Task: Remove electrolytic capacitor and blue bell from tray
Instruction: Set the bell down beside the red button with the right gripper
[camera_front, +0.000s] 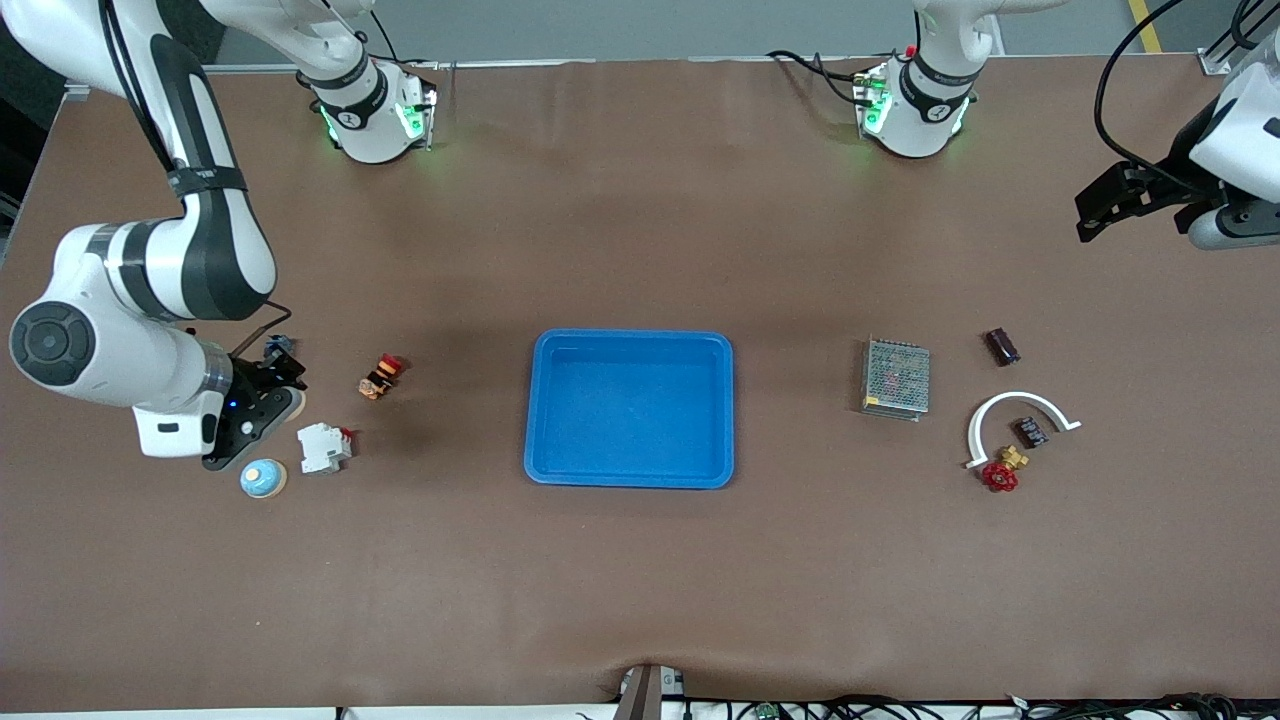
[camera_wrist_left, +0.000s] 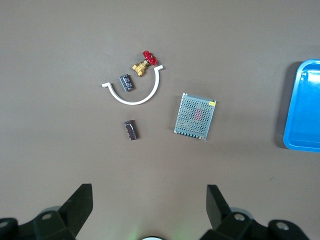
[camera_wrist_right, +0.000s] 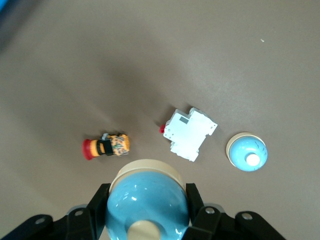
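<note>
Tray (camera_front: 629, 340) mid-table; capacitor (camera_front: 1002, 345) toward the left arm's end, bell (camera_front: 263, 479) toward the right arm's end.

No legible text, label, brand or number on any item.

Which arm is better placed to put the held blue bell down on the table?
Right: the right gripper is shut on the bell over the table, outside the tray. The left gripper hangs open and empty.
</note>
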